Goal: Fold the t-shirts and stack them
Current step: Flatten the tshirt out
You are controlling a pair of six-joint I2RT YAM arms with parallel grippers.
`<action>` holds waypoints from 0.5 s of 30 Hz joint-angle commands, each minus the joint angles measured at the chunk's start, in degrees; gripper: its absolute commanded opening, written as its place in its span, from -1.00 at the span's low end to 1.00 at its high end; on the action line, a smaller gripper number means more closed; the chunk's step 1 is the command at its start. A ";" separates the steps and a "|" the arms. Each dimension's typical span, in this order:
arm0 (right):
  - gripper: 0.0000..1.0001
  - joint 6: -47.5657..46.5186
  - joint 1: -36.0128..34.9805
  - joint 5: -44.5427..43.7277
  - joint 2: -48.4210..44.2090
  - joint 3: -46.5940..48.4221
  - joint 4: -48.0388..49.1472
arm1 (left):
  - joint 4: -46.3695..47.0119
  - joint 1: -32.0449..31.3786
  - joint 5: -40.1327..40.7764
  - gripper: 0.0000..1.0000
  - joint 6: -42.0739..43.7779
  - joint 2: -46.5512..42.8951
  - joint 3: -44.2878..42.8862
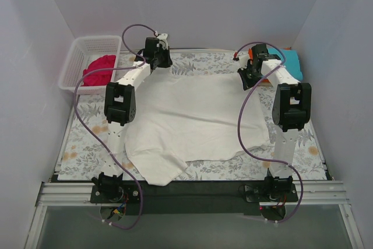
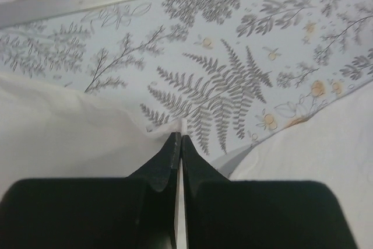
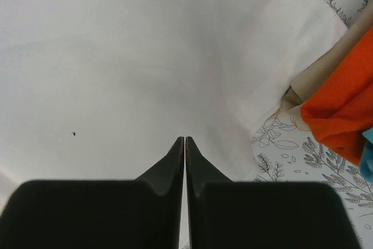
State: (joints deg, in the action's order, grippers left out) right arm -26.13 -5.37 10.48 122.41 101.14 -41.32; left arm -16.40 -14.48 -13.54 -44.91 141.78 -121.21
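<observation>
Left end effector closed, off-white t-shirt edge pinched (barely visible)

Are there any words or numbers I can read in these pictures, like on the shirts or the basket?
No, there are none to read.
The off-white t-shirt, magenta t-shirt, orange t-shirt and teal t-shirt are plain.
The table covering shows only ferns and flowers, no letters.
The white basket shows no label.
Any marks on the robot arms are too small to read.
</observation>
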 commanded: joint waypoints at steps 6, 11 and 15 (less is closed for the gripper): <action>-0.85 -0.85 0.27 0.59 -1.56 -1.48 1.15 | 9.55 -1.25 -5.18 -0.11 0.78 3.42 -3.51; -0.84 -1.12 0.18 0.77 -2.70 -1.74 1.07 | 9.02 -0.73 -5.27 0.03 0.26 -3.50 1.82; -0.83 -1.47 0.27 0.86 -3.32 -2.62 1.15 | 9.72 0.59 -3.61 0.00 -0.10 -15.02 12.62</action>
State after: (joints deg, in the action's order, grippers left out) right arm -26.98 -5.32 10.61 122.30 99.26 -40.84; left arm -8.64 -15.33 -17.67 -45.04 140.90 -113.97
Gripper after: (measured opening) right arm 0.082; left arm 0.503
